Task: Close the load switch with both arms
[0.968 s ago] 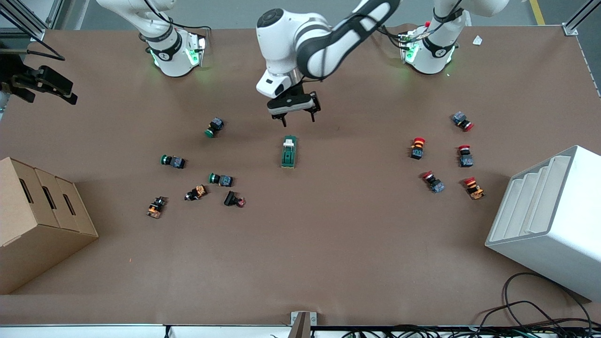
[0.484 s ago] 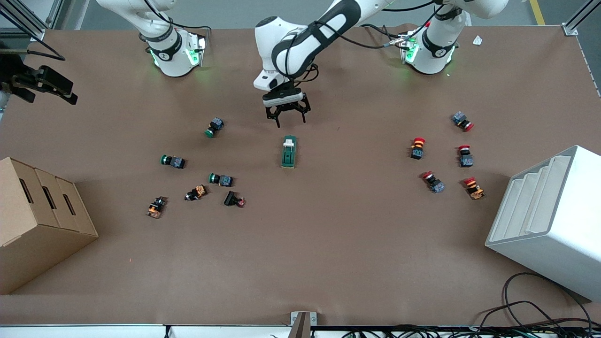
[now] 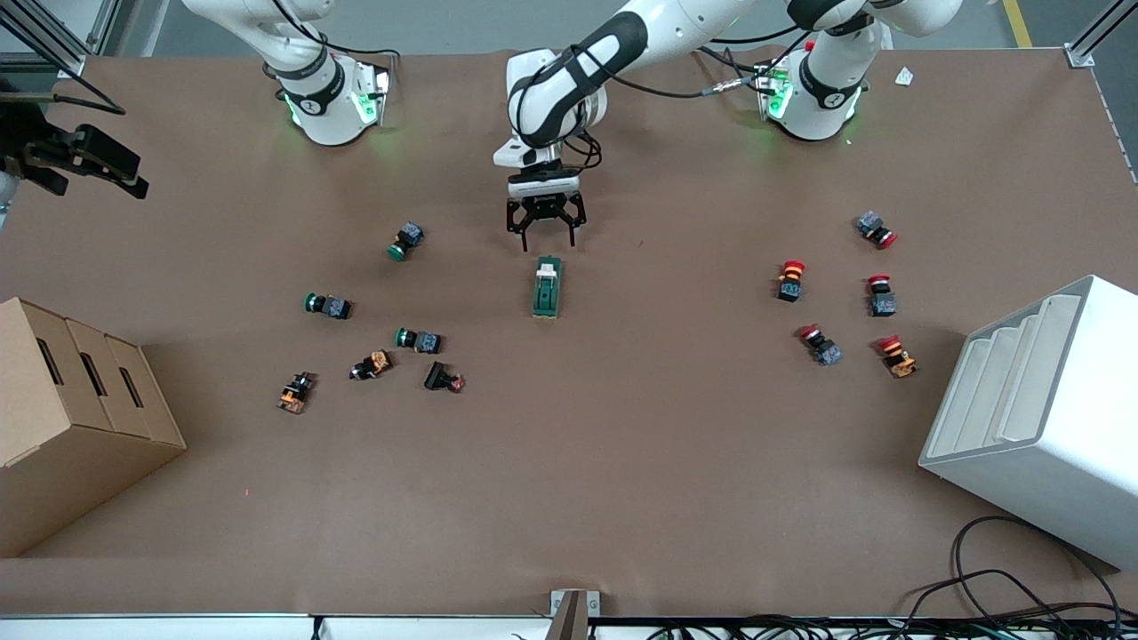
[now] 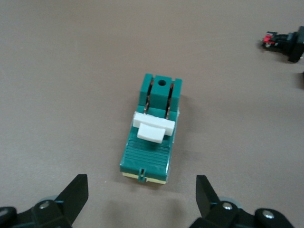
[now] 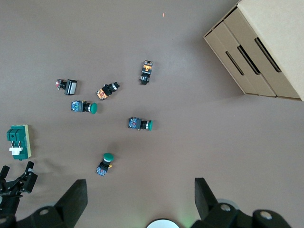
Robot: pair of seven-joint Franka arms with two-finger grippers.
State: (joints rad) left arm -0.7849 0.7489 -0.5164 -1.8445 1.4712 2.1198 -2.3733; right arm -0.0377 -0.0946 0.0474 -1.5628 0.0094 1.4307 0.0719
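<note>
Front view: load switch (image 3: 547, 287) lying flat on the brown tabletop (image 3: 622, 462) about midway between the two arms' ends, green body lengthwise toward the camera, white lever (image 3: 546, 270) at the end nearer the robot bases. Left claw (image 3: 545, 233) hanging low over the tabletop just beside that lever end, pointing down, fingers spread wide, nothing between them, clear of the switch. Left wrist view confirming it: both black fingertips (image 4: 71, 194) splayed apart at the edge of the shot, switch (image 4: 153, 130) sitting between them but untouched, white lever (image 4: 153, 128) across the green body. Right claw (image 5: 137, 199) high up near its own end of the table, waiting, fingers open and empty (seen at the left edge of the front view). From up there: green-capped push-buttons (image 5: 140, 124), a couple of orange ones (image 5: 146, 72), and a stepped cardboard box (image 5: 259, 52). Back in the front view, those same buttons (image 3: 418, 340) scattered toward the right arm's end, well apart from the switch; red-capped buttons (image 3: 790, 279) clustered toward the left arm's end, near a white stepped bin (image 3: 1040, 418).
</note>
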